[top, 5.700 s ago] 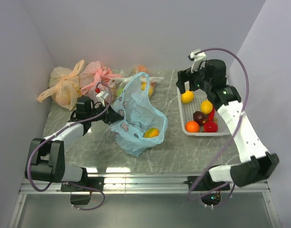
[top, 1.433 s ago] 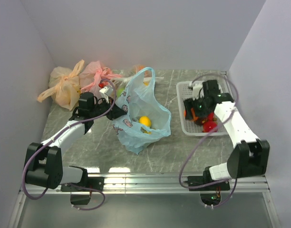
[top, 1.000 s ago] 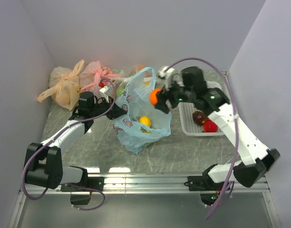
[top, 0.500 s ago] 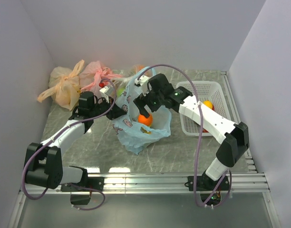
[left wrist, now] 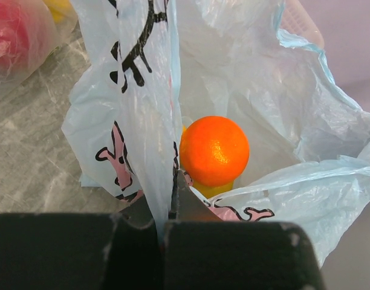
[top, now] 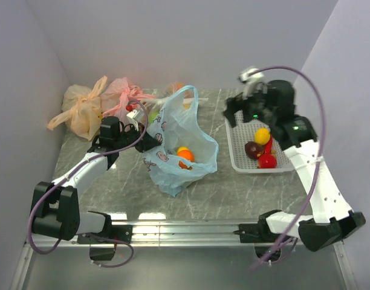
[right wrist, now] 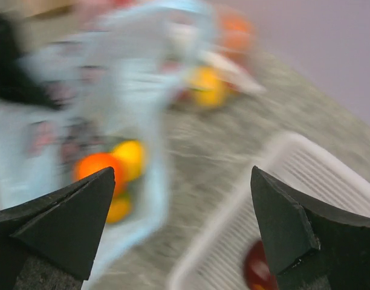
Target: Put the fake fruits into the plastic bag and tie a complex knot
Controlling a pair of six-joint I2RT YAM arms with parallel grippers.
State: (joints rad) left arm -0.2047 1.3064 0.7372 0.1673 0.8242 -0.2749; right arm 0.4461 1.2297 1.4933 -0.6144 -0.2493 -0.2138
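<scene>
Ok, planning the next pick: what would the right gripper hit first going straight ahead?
Probably the bare table between the plastic bag and the basket; the wrist view is blurred, so depth is unsure.

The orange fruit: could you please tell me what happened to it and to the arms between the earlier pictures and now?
The right pincer carried the orange fruit from the basket to the plastic bag, let it go inside, then swung back above the basket, open and empty. Unchanged: the left pincer stays shut on the bag's edge, and the remaining fruits lie in the basket.
</scene>
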